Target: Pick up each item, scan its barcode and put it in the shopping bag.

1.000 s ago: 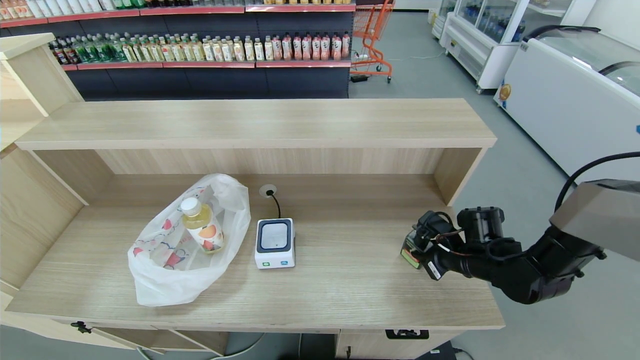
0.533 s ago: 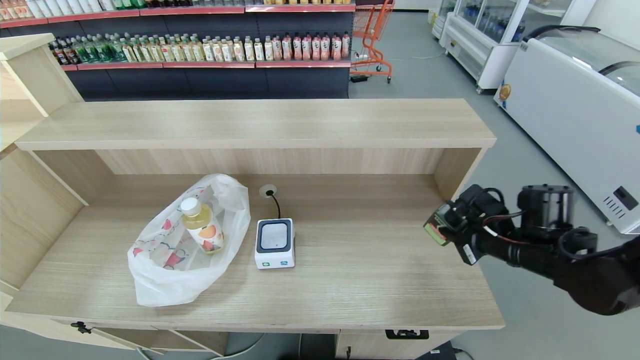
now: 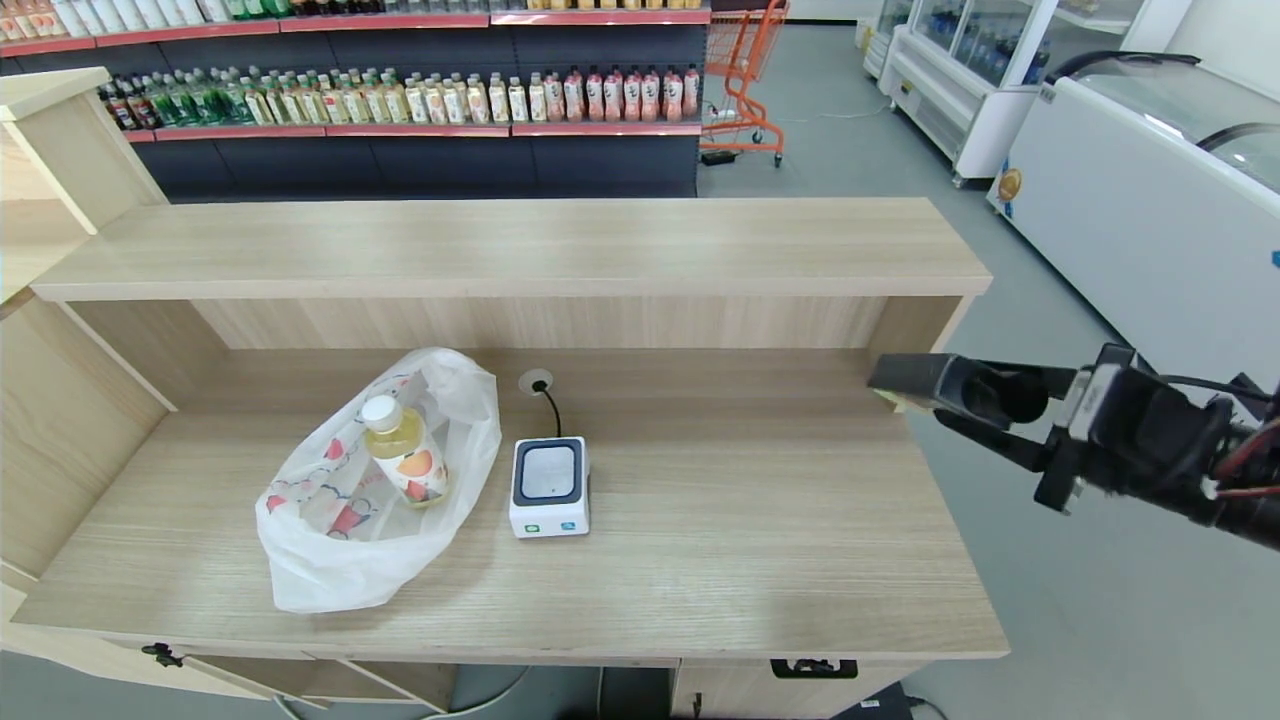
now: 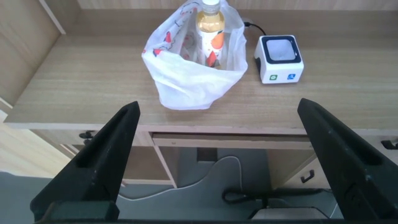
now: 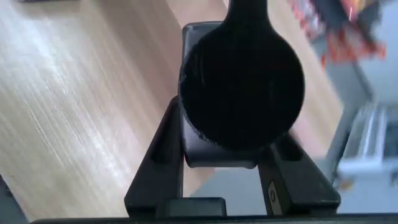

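The right gripper [image 3: 920, 385] clamps a small dark item [image 5: 211, 149], seemingly light and rigid, best gripped across its flat sides, while the left gripper [image 4: 217, 155] gapes wide.

A light wooden counter [image 3: 700, 560] with a raised ledge stands in front. Behind it are shelves of drink bottles [image 3: 400, 100], an orange trolley [image 3: 745, 60] and white chest freezers [image 3: 1150, 190].

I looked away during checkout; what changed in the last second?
The right end effector, shut on a dark item, rose well up, staying near the right end of the counter. Shopping bag, bottle inside it and scanner stayed put.
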Motion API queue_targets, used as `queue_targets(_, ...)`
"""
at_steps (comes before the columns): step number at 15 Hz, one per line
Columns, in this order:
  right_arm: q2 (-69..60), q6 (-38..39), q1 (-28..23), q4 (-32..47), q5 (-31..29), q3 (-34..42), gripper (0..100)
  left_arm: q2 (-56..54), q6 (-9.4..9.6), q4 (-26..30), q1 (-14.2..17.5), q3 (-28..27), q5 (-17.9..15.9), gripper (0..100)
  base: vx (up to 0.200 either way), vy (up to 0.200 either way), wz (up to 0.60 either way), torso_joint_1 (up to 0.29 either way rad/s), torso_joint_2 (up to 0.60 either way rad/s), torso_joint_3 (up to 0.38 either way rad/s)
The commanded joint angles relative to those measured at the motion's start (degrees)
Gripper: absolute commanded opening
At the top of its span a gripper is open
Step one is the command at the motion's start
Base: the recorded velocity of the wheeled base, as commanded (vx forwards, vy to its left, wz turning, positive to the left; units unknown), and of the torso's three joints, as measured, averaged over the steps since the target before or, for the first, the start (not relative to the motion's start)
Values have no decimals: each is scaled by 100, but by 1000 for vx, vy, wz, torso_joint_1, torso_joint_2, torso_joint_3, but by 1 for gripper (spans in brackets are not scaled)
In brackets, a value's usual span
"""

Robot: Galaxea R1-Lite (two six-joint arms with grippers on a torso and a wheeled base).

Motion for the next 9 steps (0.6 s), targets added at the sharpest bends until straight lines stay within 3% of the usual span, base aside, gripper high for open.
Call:
queue_targets(1,-227,-879,-60,18,799,38,0,-1,-1,-1,-2,0,0,100,0,0,0,0,0,0)
queue_targets(3,-165,-3173,124,44,2170,11,0,-1,-1,-1,-2,0,0,100,0,0,0,0,0,0)
queue_targets(5,-174,-4368,423,782,2750,46,0,-1,-1,-1,-2,0,0,100,0,0,0,0,0,0)
queue_targets(6,-236,-5397,502,1969,2873,-24,0,-1,-1,-1,-2,0,0,100,0,0,0,0,0,0)
queue_targets(7,-253,-5845,493,2197,2934,-50,0,-1,-1,-1,-2,0,0,100,0,0,0,0,0,0)
queue_targets(8,-201,-6812,484,2602,3207,-103,0,-1,-1,-1,-2,0,0,100,0,0,0,0,0,0)
queue_targets(9,-183,-7075,493,2716,3242,-112,0,-1,-1,-1,-2,0,0,100,0,0,0,0,0,0)
